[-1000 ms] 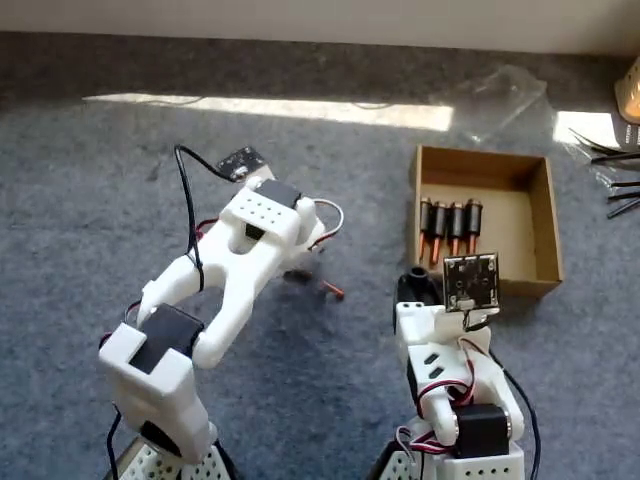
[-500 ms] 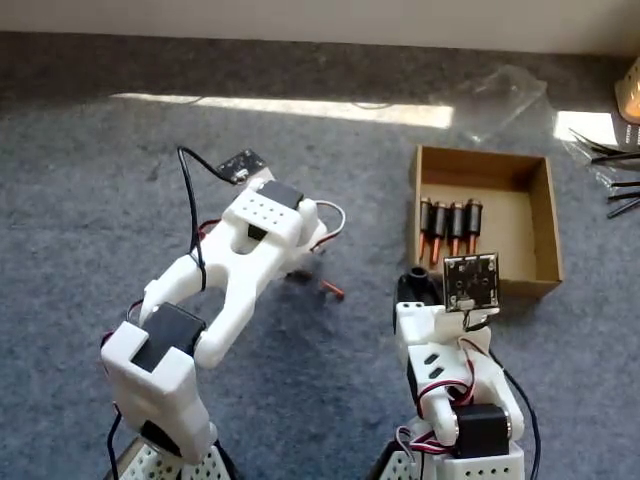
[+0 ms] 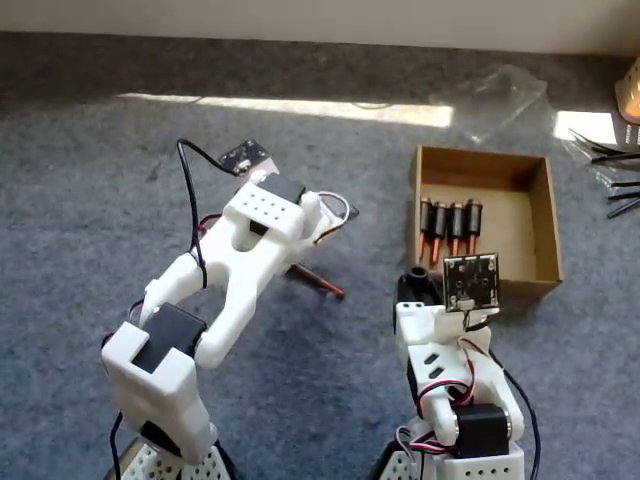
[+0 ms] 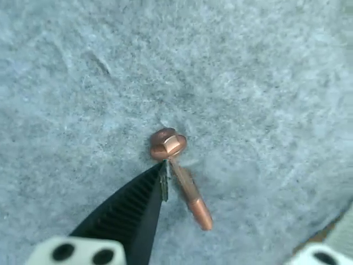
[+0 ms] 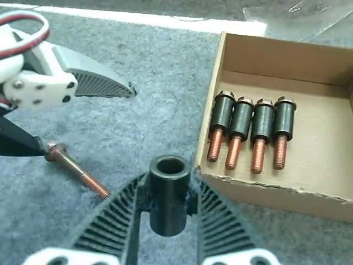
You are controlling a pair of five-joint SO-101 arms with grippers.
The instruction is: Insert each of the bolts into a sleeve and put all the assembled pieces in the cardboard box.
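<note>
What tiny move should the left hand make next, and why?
Probably close the left hand on the bolt. It stands open around the bolt, which lies on the carpet, with one fingertip beside its head. The right hand holds a sleeve ready.

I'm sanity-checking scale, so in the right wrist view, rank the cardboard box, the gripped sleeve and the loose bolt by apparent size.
1. cardboard box.
2. sleeve, though nearness to the camera inflates it.
3. loose bolt, about as long as the sleeve but far thinner.
</note>
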